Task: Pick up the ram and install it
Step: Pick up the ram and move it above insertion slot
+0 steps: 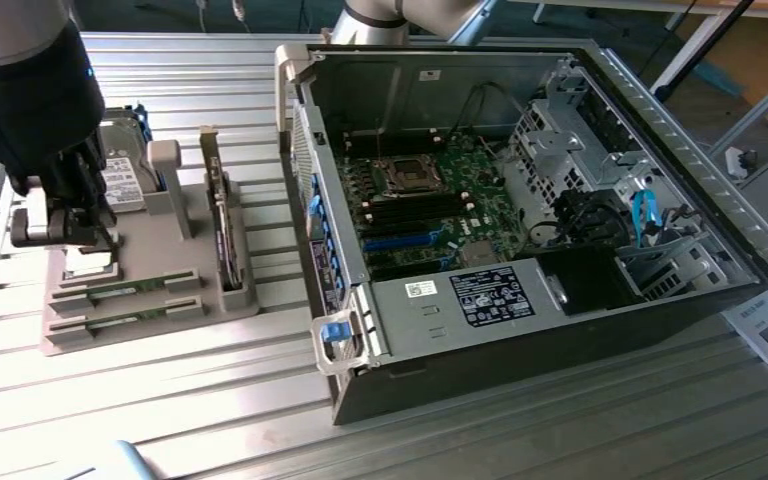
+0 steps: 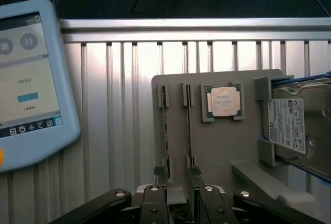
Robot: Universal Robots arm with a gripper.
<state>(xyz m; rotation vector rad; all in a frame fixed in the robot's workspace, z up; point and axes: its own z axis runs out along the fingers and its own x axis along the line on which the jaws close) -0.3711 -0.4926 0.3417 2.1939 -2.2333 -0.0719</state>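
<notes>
Two ram sticks point(image 1: 128, 290) stand on edge in the slots of a grey parts holder point(image 1: 157, 250) at the exterior view's left. In the wrist view they are thin green strips, one ram stick point(image 2: 165, 131) beside another point(image 2: 189, 125). My gripper point(image 1: 91, 240) hangs just above the holder's front part, over the near ends of the sticks. The gripper point(image 2: 177, 182) is open, its fingertips point(image 2: 159, 171) apart, with nothing held between them. The open computer case point(image 1: 518, 190) lies at the exterior view's right, its motherboard point(image 1: 424, 200) facing up.
The holder also carries a silver processor chip point(image 2: 223, 101), a hard drive point(image 2: 297, 125) and a dark expansion card point(image 1: 228, 240). A blue-rimmed tablet point(image 2: 26, 79) lies on the ribbed metal table point(image 1: 224, 400) beside the holder. Cables and drive cages fill the case's right side.
</notes>
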